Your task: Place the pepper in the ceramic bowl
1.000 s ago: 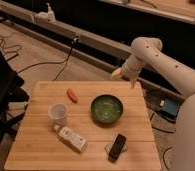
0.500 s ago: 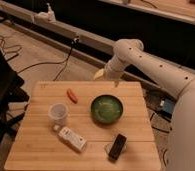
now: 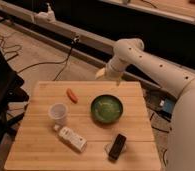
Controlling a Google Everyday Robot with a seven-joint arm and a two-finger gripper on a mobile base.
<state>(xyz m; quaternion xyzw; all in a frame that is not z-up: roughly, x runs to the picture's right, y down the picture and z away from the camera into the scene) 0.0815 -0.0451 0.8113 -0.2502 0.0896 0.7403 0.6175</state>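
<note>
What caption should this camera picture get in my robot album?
Gripper near the table's far edge; pepper lies left of the empty ceramic bowl.

Wooden desk, five items; end effector above far edge.
Pepper far-left; ceramic bowl centre-right; cup left; bottle and black device along front edge.

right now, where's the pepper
In the camera view, the pepper lies on the far left part of the wooden table, left of the ceramic bowl and behind the translucent cup; the gripper hangs near the far edge.
</note>
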